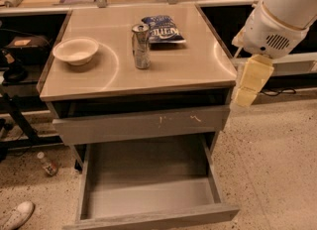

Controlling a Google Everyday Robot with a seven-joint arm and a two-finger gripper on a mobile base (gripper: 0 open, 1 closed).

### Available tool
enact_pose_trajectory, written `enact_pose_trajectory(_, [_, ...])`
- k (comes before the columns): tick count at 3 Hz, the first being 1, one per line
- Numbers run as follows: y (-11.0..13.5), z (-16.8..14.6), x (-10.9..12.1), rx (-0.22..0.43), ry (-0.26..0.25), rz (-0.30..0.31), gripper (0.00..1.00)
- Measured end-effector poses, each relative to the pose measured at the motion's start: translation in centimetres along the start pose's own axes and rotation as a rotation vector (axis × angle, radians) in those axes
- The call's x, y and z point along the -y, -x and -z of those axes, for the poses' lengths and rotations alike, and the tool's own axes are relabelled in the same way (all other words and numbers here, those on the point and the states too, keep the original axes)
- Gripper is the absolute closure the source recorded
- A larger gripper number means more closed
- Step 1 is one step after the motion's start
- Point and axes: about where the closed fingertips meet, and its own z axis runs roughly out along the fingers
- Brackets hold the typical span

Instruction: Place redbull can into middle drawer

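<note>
Silver and slim, the redbull can (141, 45) stands upright on the tan cabinet top (198, 70), near the middle and slightly toward the front. We note dark bluish markings on its side, but no brand wording can be read there. Just behind it and to its right lies a blue chip bag (163, 28), flat on the top; it carries large white lettering that we cannot make out with certainty. A white bowl (76, 50) sits to the left of the can, well apart from it and near the left edge. Below the top, a grey drawer front with pale scratch marks (143, 125) is nearly closed. Under that, the middle drawer (148, 174) is pulled out wide, with its flat grey floor, low side walls and plain front panel in view. We see no label on either drawer. The gripper (244, 96) hangs in the air off the right side of the cabinet, pointing downward at about the level of the top's front right corner, apart from the can and holding nothing. Whether it is spread or pressed together we cannot tell. On the speckled floor to the left lie a small bottle (48, 163) and a white shoe (17, 214).
</note>
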Motion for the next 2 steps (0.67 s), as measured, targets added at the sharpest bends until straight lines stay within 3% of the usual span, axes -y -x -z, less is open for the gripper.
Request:
enact_pose_trajectory(1, [-0.2,0.3,0.1,0.032,-0.035,-0.007,0.00])
enact_pose_trajectory(2, [0.7,-0.7,2.7,0.147,-0.081,-0.073,0.00])
